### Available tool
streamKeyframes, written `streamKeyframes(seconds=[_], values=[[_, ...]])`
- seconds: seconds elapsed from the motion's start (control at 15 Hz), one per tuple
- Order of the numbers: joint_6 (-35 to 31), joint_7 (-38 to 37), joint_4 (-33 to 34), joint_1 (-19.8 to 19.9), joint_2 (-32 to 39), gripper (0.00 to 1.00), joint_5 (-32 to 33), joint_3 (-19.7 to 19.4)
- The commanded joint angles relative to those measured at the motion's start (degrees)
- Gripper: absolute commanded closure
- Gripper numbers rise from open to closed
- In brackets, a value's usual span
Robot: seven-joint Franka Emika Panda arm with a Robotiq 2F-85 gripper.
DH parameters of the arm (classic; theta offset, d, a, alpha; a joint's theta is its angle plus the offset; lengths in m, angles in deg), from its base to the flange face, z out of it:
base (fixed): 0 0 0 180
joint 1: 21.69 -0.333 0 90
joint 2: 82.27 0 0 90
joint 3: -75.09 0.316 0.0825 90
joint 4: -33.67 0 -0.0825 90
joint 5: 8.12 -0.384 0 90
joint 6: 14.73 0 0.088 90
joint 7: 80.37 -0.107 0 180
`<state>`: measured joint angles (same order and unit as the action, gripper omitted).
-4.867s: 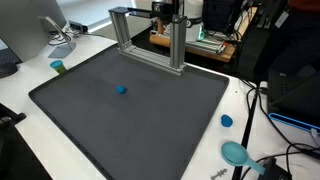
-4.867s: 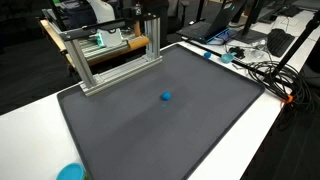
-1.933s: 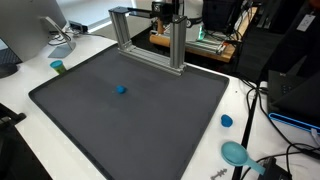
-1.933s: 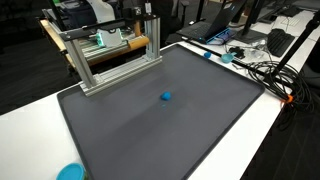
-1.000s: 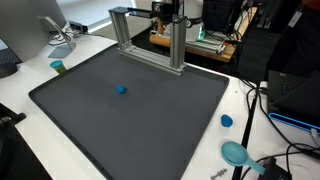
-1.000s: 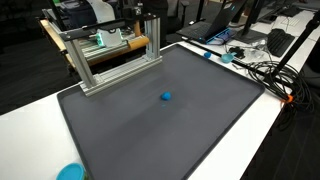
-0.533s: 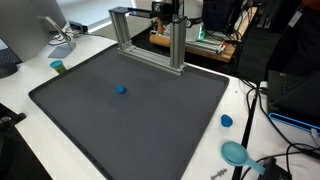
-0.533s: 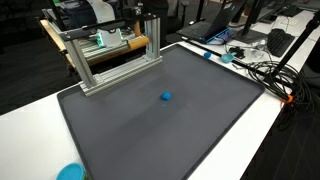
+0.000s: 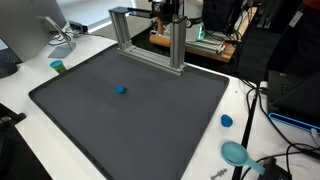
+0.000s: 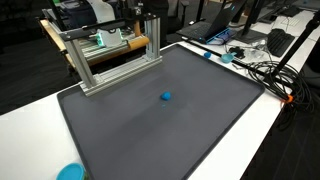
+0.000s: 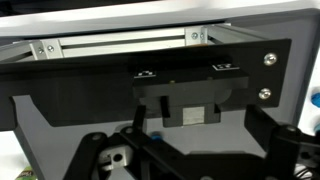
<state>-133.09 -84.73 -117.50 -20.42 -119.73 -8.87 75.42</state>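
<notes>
Collision with the aluminium frame looks the main risk; in an exterior view it stands along the far edge of the mat, the blue ball well apart, nearer the mat's middle; a blue cap lies just off the mat's edge. In an exterior view, cables crowd the table past one corner. In the wrist view the gripper, spread wide and empty, faces the frame closely; a careless advance would likely strike it.

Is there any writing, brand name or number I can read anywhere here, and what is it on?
No text can be read.
Two small white marks on the black block in the wrist view are too blurred.
The metal frame, dark mat and blue ball show none.
</notes>
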Motion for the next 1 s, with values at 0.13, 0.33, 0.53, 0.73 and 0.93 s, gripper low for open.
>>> streamKeyframes(seconds=[0.13,0.33,0.53,0.73,0.93], values=[[-0.1,1.2,-0.6,-0.2,1.1,0.0,0.1,-0.2],[-0.6,1.2,-1.2,-0.4,0.6,0.0,0.0,0.0],[-0.5,1.3,-2.0,-0.7,-0.1,0.0,-0.2,0.1],[0.0,0.6,-0.8,-0.4,1.1,0.0,-0.1,0.2],[0.0,0.6,-0.9,-0.4,1.1,0.0,-0.1,0.2]])
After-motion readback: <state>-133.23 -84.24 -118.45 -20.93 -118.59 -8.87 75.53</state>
